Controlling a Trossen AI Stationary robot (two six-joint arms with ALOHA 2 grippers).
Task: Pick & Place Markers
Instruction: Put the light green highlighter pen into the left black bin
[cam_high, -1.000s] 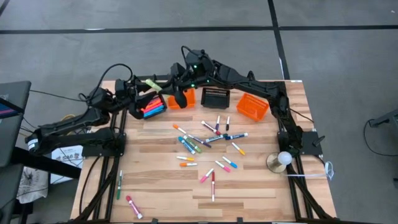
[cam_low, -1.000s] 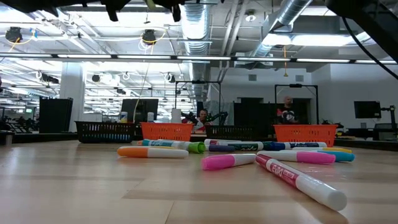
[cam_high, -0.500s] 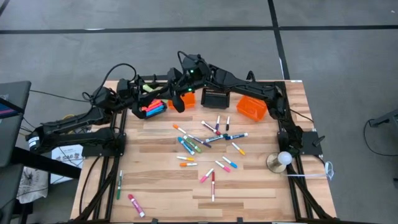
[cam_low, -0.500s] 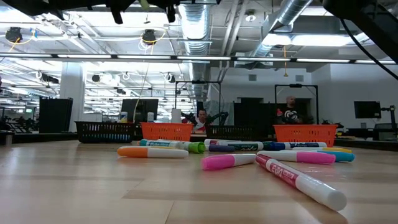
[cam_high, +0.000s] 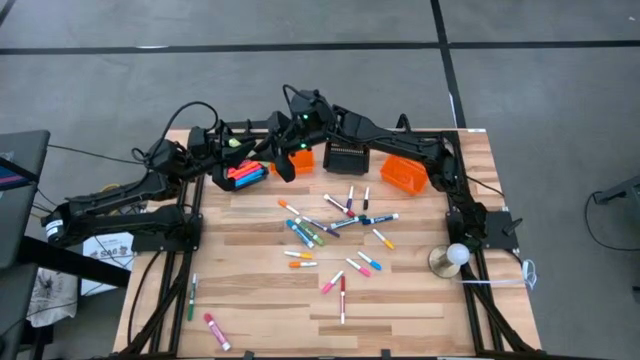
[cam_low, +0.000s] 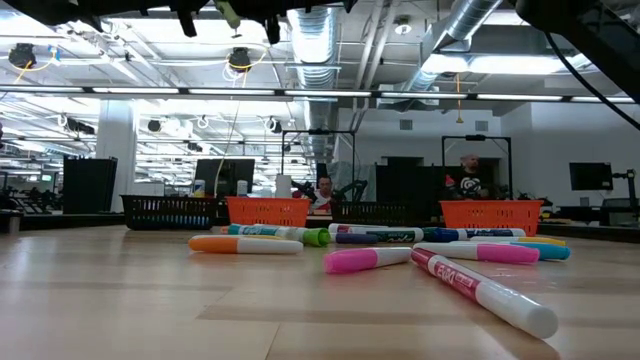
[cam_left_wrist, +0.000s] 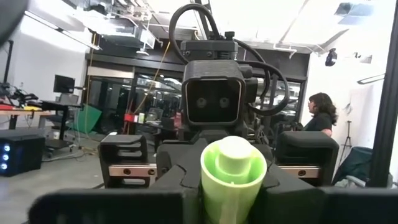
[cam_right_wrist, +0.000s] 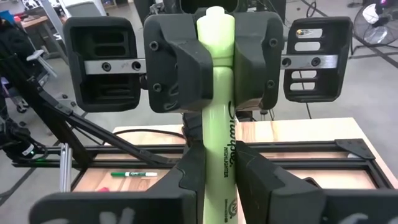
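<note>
- Sitting along the far edge of the table (cam_high: 420, 300) are four baskets: a black basket (cam_high: 240, 172) on the left packed with pink, red and blue markers, an orange basket (cam_high: 296, 160) next to it, a second black basket (cam_high: 347, 157), and a second orange basket (cam_high: 405, 172) on the right; what those last three hold cannot be made out.
- Loose markers (cam_high: 335, 228) lie scattered mid-table, with two more near the left front corner.
- Above the far left of the table, the left gripper (cam_high: 240, 143) and the right gripper (cam_high: 272, 146) meet, both clamped on one green highlighter (cam_right_wrist: 216, 118); the right wrist view shows each pair of fingers closed on its barrel.
- A second ago the left fingers stood apart with the highlighter in the right gripper alone; now they have closed on it.
- Baskets and loose markers lie as before.
</note>
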